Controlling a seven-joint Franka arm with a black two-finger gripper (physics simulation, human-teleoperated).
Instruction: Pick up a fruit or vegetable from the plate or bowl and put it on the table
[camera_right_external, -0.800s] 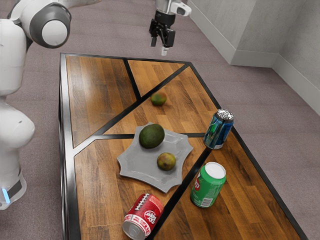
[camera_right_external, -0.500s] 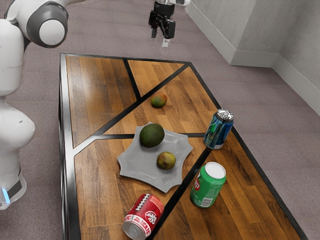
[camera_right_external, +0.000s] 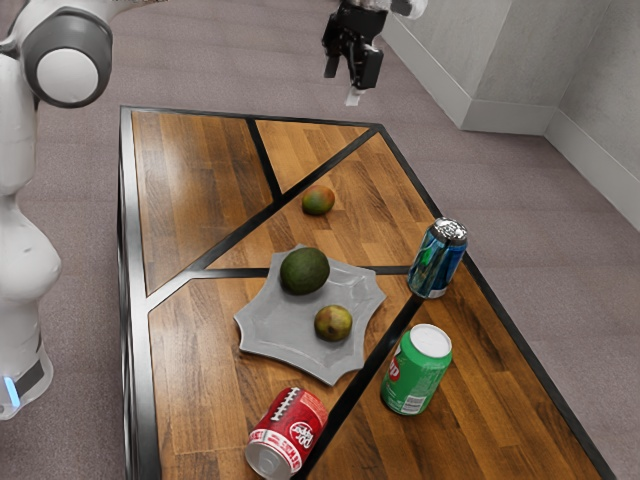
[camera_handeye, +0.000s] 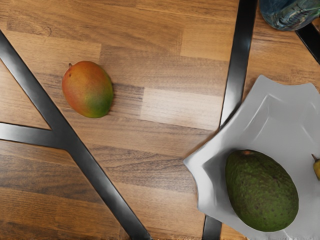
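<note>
From the exterior view I get the gripper raised high, its fingers spread apart, plus the red Dr Pepper can and the green soda can. My wrist view picks out the small stem on the mango, its smooth skin running from red-orange to green, lying on the wooden counter, apart from the gray plate with the avocado

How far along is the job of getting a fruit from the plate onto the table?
Not done yet: the mango already lay on the table earlier, off the plate. In hand: nothing; the open hand hangs empty, above the mango's height. Left: the whole job, putting on the table a fruit from the plate. An avocado and a smaller fruit lie there.
</note>
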